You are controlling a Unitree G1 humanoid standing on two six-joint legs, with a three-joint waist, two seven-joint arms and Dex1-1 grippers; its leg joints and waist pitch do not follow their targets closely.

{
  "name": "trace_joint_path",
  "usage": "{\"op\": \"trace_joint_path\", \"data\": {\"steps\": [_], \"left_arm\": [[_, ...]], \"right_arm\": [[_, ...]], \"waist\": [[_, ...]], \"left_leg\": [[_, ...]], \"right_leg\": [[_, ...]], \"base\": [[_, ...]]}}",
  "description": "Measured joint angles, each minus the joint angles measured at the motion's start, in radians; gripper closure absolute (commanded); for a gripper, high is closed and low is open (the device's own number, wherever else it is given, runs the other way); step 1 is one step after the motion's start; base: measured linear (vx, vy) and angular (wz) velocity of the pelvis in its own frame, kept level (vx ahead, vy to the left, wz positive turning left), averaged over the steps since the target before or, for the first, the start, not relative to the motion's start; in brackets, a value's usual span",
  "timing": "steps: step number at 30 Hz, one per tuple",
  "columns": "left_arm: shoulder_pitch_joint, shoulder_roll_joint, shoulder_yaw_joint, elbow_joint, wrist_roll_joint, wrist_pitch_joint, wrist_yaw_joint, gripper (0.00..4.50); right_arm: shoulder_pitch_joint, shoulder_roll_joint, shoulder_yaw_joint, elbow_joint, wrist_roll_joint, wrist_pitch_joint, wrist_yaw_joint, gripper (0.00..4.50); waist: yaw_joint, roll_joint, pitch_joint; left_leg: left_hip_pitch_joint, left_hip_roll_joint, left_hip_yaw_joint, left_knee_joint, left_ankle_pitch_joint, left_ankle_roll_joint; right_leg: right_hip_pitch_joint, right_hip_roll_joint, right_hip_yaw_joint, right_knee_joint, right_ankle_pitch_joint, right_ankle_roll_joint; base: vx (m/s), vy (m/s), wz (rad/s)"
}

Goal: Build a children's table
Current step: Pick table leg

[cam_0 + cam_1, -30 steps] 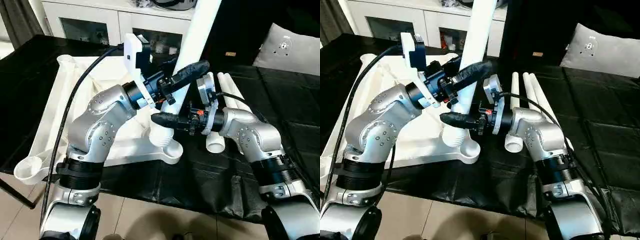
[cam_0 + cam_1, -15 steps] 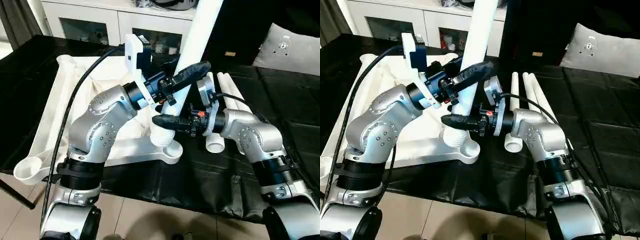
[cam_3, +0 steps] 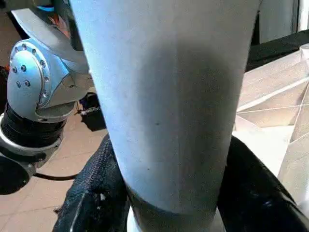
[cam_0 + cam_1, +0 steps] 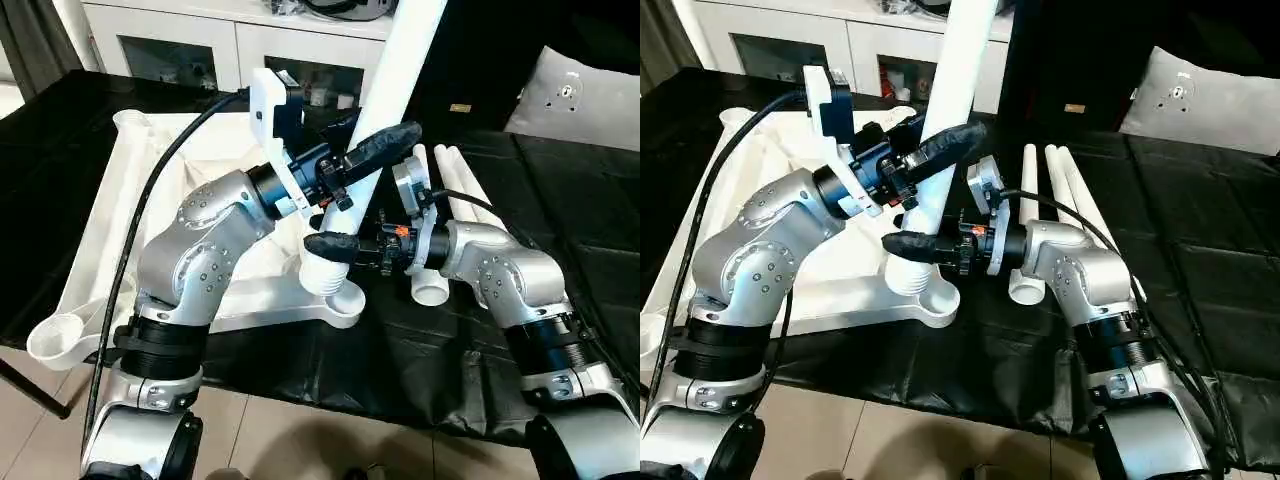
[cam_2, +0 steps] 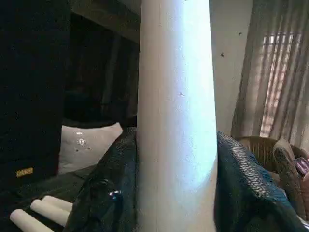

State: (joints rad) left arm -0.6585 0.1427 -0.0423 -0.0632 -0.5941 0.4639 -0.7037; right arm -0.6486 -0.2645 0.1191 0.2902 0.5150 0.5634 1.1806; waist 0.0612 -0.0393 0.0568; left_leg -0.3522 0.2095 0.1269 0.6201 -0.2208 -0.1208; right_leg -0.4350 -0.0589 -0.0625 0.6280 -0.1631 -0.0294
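Now we are seating a leg into the near right corner socket of the upturned table top (image 4: 120, 200), which lies ribbed side up on the black-covered surface (image 4: 560, 210), its far left socket and near left socket still open. Starting on the left, our left gripper (image 4: 368, 152) clasps the standing leg (image 4: 400, 60) partway up; in the left wrist view its two black fingers (image 5: 104, 193) sit pressed against either side of the white shaft, so this is the hand that should keep the leg upright. Lower down, our right gripper (image 4: 335, 247) brackets the leg just above the socket (image 4: 325, 290), and in the right wrist view its fingers (image 3: 89, 193) lie along both flanks of the thick end; we judge them to be in contact with it, though how firm that hold is we cannot tell. To do this step well, we should hold the shaft plumb over the socket with the upper grip, and use the lower grip to guide or turn the base until it sits fully home. The leg leans slightly to the right in the head views, so straightening it first would likely spare us a jam. Farther right, three spare legs (image 4: 450, 190) lie side by side on the cloth, close behind the right wrist.
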Motion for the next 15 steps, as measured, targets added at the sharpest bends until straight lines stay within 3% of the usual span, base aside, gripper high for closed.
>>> {"op": "trace_joint_path", "data": {"steps": [3, 6, 15], "left_arm": [[0.0, 0.0, 0.017, -0.002, -0.019, 0.054, 0.021, 2.71], [0.0, 0.001, 0.015, -0.002, -0.02, 0.058, 0.021, 2.01], [0.012, 0.0, 0.001, -0.029, -0.022, 0.081, 0.02, 1.41]], "right_arm": [[0.0, 0.022, 0.0, 0.014, 0.0, 0.004, -0.017, 2.53], [-0.003, 0.03, 0.002, 0.024, -0.02, -0.019, -0.034, 2.54], [-0.005, 0.097, 0.007, 0.066, -0.082, -0.135, -0.129, 2.55]], "waist": [[-0.002, 0.0, 0.0], [0.0, 0.0, 0.0], [-0.001, 0.0, 0.0]], "left_leg": [[0.0, 0.0, 0.0, 0.0, 0.001, -0.001], [0.0, 0.0, 0.0, 0.0, 0.001, -0.001], [0.0, 0.0, 0.0, 0.0, 0.0, -0.003]], "right_leg": [[0.0, 0.0, 0.0, 0.001, 0.0, 0.0], [0.0, 0.0, 0.0, 0.001, 0.0, 0.0], [0.0, 0.0, 0.0, 0.001, 0.0, 0.0]], "base": [[0.0, 0.0, 0.0], [0.0, 0.0, 0.0], [0.0, 0.0, 0.0]]}}
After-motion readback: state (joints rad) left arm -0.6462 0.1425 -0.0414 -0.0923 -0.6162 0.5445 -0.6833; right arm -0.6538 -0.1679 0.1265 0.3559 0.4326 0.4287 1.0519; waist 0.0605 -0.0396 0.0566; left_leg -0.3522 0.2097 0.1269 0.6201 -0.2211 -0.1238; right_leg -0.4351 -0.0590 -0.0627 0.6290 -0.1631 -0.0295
